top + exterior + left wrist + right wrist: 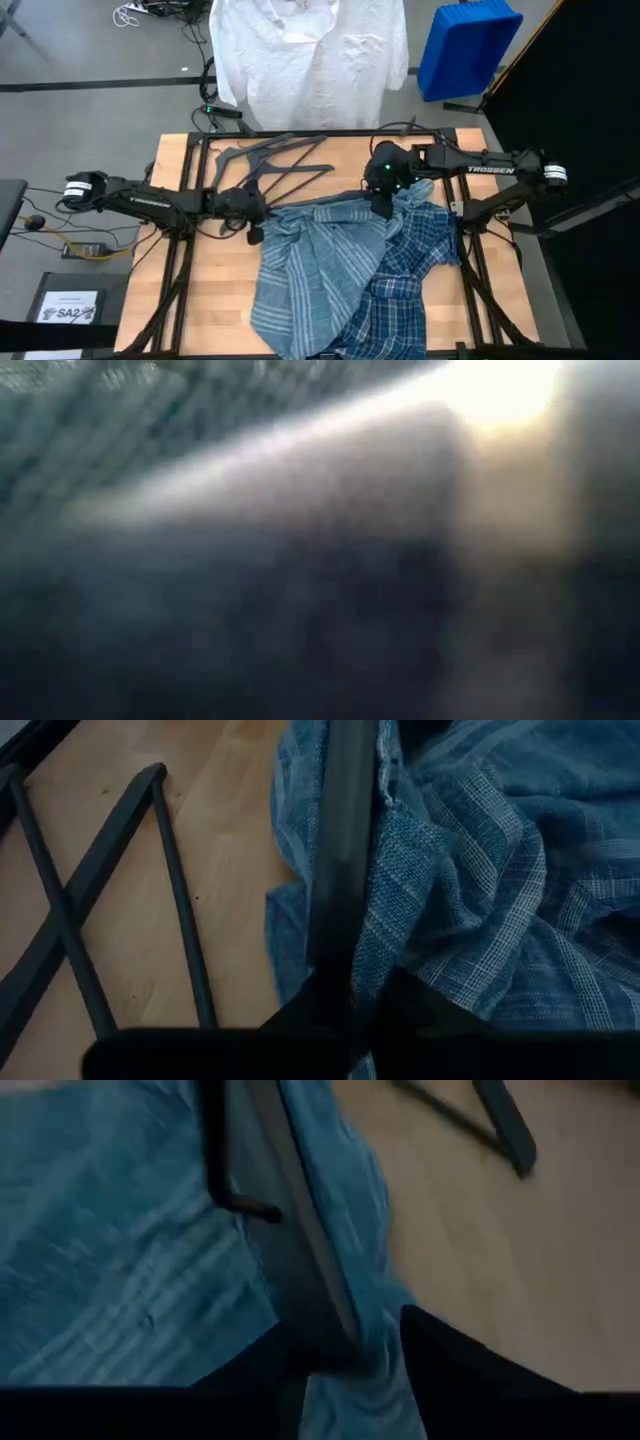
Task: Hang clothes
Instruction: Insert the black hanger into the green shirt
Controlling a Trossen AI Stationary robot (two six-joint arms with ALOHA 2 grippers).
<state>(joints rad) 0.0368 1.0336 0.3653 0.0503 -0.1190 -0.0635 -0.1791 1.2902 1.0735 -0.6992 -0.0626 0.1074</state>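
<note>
Right now your left gripper (pixel 256 233) clamps the striped shirt (pixel 310 270) over a hanger (pixel 340 850), and your right gripper is open around the shirt and hanger.

Bare table (pixel 210 290) lies open along the left side and at the far right corner. The striped shirt (pixel 315 275) and plaid shirt (pixel 410 270) heap over the middle and near right. Hangers (pixel 275 160) clutter the far middle (their bars cross). The white shirt (pixel 310 60) hangs beyond the far edge.
</note>
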